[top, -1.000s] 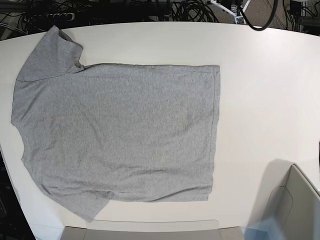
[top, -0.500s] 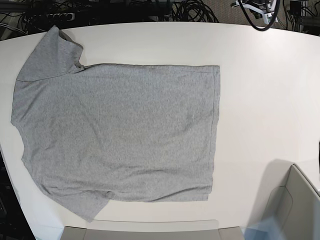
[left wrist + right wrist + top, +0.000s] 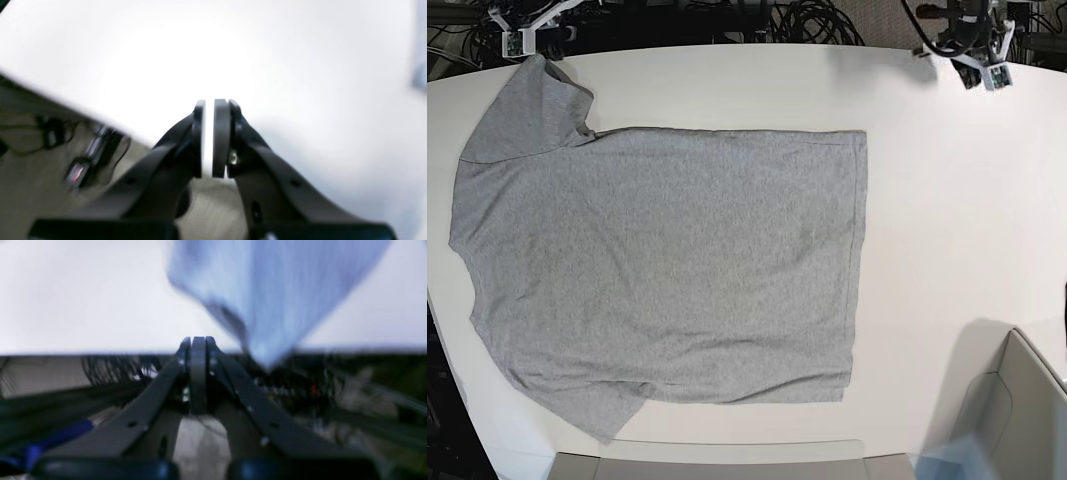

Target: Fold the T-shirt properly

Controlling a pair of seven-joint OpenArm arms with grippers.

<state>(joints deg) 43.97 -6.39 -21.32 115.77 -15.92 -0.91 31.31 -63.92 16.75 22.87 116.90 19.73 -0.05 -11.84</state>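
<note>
From my station I read the T-shirt (image 3: pixel 662 270) as lying flat on the white counter (image 3: pixel 957 200), plain grey side up, hem edge toward the middle of the counter and collar end toward the base view's left edge; one sleeve reaches the far left corner, the other lies at the near edge. No fold is in the cloth. The left gripper (image 3: pixel 213 103) sits above the far edge of the counter on the base view's right (image 3: pixel 982 55), well apart from the shirt — bare white surface lies between it and the hem. In the left wrist view its jaws stand narrow, a thin bright slit between the pads, with nothing in that slit; only a small grey strip at the right margin of that view may be cloth, too blurred to confirm. The right gripper (image 3: pixel 198 340) is at the far left corner in the base view (image 3: pixel 527 25), just beyond the upper sleeve and near it, though I cannot tell whether it touches. Its jaws are pressed together with no gap and hold nothing. In the right wrist view the sleeve (image 3: pixel 273 290) appears as a blurred bluish-grey wedge ahead of and to the right of the fingertips, with its tip draped over the counter edge. Dark cables (image 3: pixel 817 20) lie on the floor behind the counter.
</note>
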